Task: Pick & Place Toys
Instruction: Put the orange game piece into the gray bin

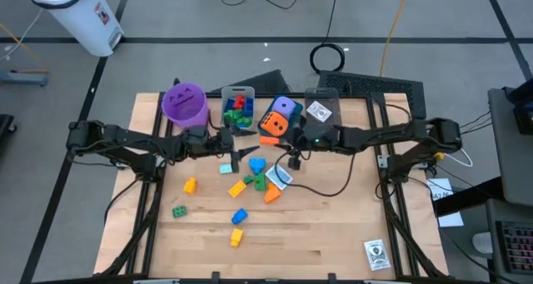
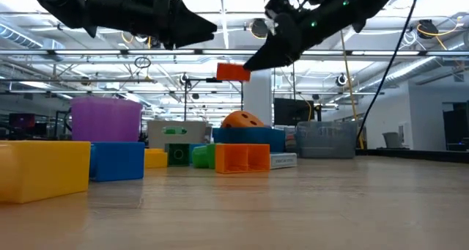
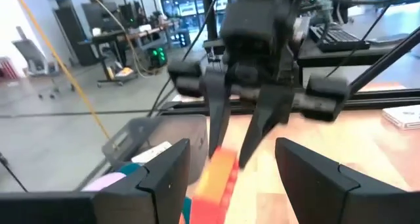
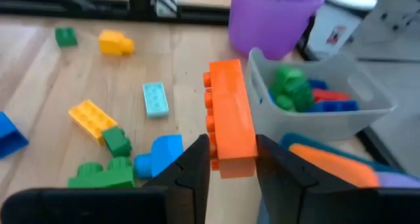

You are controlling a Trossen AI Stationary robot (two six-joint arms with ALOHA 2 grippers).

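Observation:
My right gripper [image 4: 233, 168] is shut on an orange brick [image 4: 230, 115], held high above the table's middle; the low view shows the brick [image 2: 233, 72] in the air at the fingertips. My left gripper [image 3: 239, 178] is open and level, and it faces the right one from the left with nothing between its fingers. Loose bricks lie on the table below: a blue, green and yellow cluster [image 1: 254, 180], a yellow one [image 1: 190, 185], a green one [image 1: 179, 211]. My right gripper pinches the orange brick's near end [image 4: 231, 155] between its two fingers, one on the studded side and one on the opposite face. The fingers come from the table's right, slanting a little down, and lie along the brick. The brick sticks out ahead of them, lifted clear.
At the far side stand a purple cup [image 1: 185, 102], a grey bin [image 1: 239, 109] with bricks, a blue bin [image 1: 286, 117] with an orange and a purple die, and a clear bin [image 1: 321, 109]. A cable [image 1: 325, 188] crosses the table. A card [image 1: 376, 252] lies near the front right.

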